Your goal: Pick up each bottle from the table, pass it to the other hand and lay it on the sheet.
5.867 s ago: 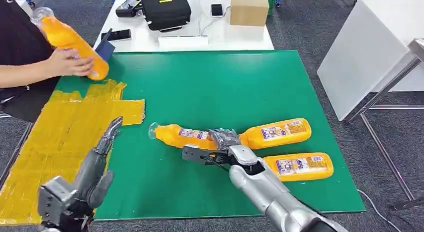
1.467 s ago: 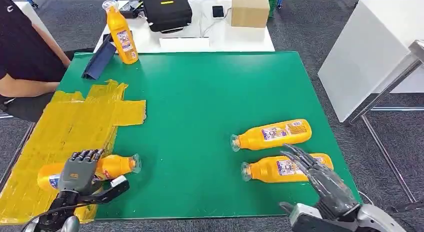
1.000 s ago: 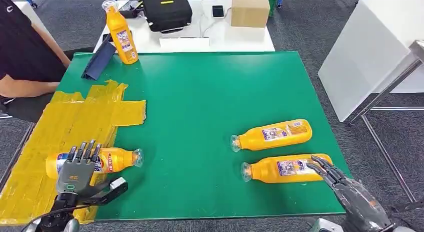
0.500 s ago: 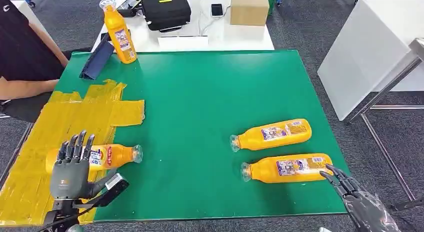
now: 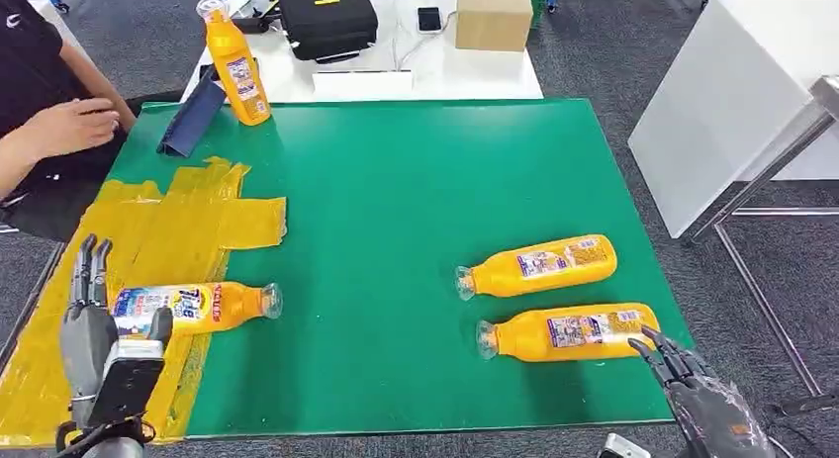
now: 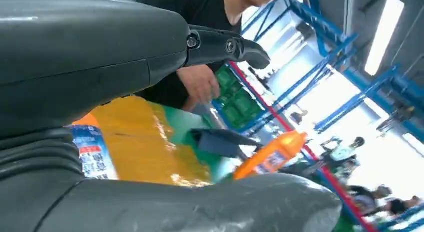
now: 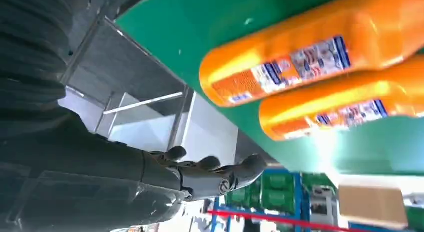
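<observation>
An orange bottle lies on its side on the yellow sheet, cap toward the green mat. My left hand is open just beside its base, fingers up, holding nothing. Two more orange bottles lie on the green mat at the right: the farther bottle and the nearer bottle. My right hand is open at the table's front right corner, fingertips close to the nearer bottle's base. In the right wrist view both bottles lie beyond the spread fingers. The left wrist view shows the laid bottle's label.
A fourth orange bottle stands upright at the mat's far left corner beside a dark blue folder. A person's hand is at the far left. A white table behind holds a black case and a cardboard box.
My left hand has let go of the bottle on the sheet and drawn back to the left. My right hand moved to the front right corner. The person's hand set down a bottle.
</observation>
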`<control>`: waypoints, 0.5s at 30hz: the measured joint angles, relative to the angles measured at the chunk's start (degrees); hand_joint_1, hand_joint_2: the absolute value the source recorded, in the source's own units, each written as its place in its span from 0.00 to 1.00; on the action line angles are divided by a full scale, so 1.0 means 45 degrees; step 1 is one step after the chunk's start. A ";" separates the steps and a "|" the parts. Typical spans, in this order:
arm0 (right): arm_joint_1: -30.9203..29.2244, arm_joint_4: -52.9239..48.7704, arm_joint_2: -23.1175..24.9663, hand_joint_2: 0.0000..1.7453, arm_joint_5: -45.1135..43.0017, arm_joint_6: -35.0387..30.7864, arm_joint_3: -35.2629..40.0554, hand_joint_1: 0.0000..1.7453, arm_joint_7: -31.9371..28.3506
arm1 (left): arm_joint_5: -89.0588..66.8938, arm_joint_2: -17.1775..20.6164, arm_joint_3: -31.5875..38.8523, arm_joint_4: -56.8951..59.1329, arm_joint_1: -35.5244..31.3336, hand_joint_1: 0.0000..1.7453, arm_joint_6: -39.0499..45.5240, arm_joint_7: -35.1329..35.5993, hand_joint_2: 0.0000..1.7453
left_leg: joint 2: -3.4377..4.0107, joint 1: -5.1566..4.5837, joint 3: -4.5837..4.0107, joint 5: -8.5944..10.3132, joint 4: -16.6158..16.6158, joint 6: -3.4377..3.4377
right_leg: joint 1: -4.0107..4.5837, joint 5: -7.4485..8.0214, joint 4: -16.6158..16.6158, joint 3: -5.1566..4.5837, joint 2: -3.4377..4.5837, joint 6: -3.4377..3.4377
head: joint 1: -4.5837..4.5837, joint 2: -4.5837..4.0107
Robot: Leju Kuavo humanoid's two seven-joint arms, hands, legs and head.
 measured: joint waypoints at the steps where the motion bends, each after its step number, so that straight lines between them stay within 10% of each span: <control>1: -0.0181 0.0190 0.0141 1.00 -0.0068 0.0266 0.0000 0.00 -0.0103 | 0.0501 -0.0073 0.0005 -0.0356 0.0012 0.00 -0.0086 -0.0068 0.00 | 0.0004 0.0000 0.0000 0.0003 0.0000 0.0000 | 0.0000 0.0002 0.0000 0.0007 0.0003 -0.0002 | 0.0000 0.0000; 15: -0.2181 0.2195 0.2351 1.00 0.1064 0.2320 -0.1069 0.00 -0.1298 | 0.4992 -0.0380 0.0175 -0.2622 0.1283 0.00 -0.2944 -0.0796 0.00 | 0.0009 0.0001 0.0015 -0.0003 0.0000 0.0000 | 0.0000 -0.0012 0.0000 -0.0085 0.0004 -0.0004 | -0.0004 0.0000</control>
